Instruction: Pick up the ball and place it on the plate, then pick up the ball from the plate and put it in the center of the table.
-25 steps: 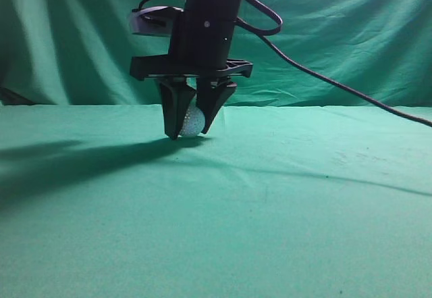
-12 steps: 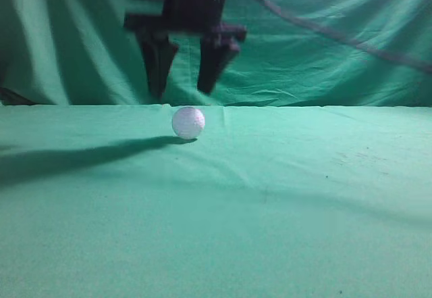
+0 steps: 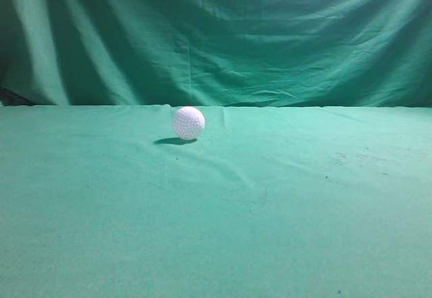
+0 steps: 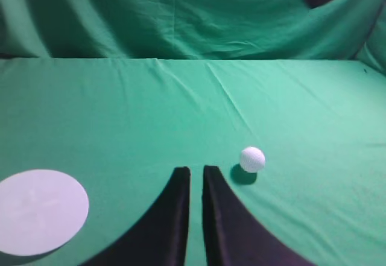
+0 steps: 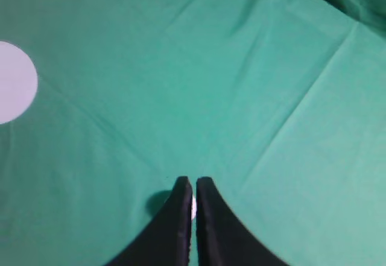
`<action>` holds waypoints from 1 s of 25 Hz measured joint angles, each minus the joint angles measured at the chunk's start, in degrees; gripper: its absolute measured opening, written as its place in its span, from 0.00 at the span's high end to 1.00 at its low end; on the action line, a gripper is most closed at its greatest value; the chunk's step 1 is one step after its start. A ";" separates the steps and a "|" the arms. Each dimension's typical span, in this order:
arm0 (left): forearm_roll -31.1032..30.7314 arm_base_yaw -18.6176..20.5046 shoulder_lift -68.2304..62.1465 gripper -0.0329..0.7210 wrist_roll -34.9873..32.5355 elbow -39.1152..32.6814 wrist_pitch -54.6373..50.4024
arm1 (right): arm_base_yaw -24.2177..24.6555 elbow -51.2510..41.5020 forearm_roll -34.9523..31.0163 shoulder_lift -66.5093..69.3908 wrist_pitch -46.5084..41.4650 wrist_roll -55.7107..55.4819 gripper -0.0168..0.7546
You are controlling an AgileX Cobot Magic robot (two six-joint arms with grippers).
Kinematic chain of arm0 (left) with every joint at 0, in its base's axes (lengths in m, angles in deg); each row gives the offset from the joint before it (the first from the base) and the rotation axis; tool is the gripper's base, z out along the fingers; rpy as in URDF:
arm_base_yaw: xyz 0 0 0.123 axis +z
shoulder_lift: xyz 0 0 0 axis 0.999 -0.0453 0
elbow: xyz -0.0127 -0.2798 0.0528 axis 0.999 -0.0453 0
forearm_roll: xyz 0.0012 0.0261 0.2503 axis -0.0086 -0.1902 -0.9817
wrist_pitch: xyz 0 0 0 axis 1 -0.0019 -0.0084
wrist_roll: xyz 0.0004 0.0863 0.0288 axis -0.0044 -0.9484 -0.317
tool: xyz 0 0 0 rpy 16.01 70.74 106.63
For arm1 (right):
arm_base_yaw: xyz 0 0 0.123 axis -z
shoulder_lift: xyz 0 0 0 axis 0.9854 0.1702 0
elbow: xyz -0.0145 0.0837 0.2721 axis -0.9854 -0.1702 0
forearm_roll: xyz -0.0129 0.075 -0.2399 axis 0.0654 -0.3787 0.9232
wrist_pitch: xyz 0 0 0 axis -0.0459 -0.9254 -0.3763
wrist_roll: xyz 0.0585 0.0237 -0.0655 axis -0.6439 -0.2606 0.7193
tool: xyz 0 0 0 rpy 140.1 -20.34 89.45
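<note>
The white golf ball (image 3: 188,123) rests alone on the green table (image 3: 283,217), left of the middle near the far edge. No gripper shows in the exterior view. In the left wrist view my left gripper (image 4: 196,171) is shut and empty, with the ball (image 4: 252,159) just right of its tips and the white plate (image 4: 37,212) at lower left. In the right wrist view my right gripper (image 5: 194,181) is shut, high above the cloth. A white sliver of the ball (image 5: 193,209) shows through the narrow gap between the fingers, below them. The plate (image 5: 13,84) lies at the left edge.
A darker green cloth backdrop (image 3: 223,34) hangs behind the table's far edge. The tablecloth has low wrinkles (image 3: 236,176) running across its middle.
My right gripper let go of the ball on the table, rose with open jaws and left the exterior view. The ball stayed where it was set down.
</note>
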 joint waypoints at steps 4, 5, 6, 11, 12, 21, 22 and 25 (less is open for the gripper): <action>-1.63 0.00 0.05 0.88 -0.36 -2.77 1.97 | 0.00 -11.80 -0.60 -11.76 0.00 -0.14 0.98; -2.02 0.00 0.05 0.88 -2.03 -3.76 2.36 | 0.00 -15.32 -0.71 -14.62 0.38 -0.24 0.98; -2.11 0.00 0.05 0.88 -3.53 -4.78 2.46 | 0.00 -19.90 -0.82 -18.14 1.71 -0.24 0.98; -1.74 0.00 0.05 0.88 -6.48 -9.58 5.35 | 0.00 -44.33 -0.81 -35.86 15.25 -0.24 0.98; -1.74 0.00 0.05 0.88 -6.64 -10.35 5.51 | 0.00 -48.42 -0.81 -38.78 18.55 -0.24 0.98; -0.63 0.00 0.05 0.88 -10.47 -14.64 5.55 | 0.00 -83.40 -0.81 -63.81 42.53 -0.26 0.98; 0.37 0.00 0.05 0.88 -10.57 -14.70 5.55 | 0.00 -86.67 -0.81 -66.18 45.15 -0.37 0.98; 2.90 0.00 0.05 0.88 -10.57 -14.70 5.55 | 0.00 -94.80 -0.81 -72.00 52.39 -0.37 0.98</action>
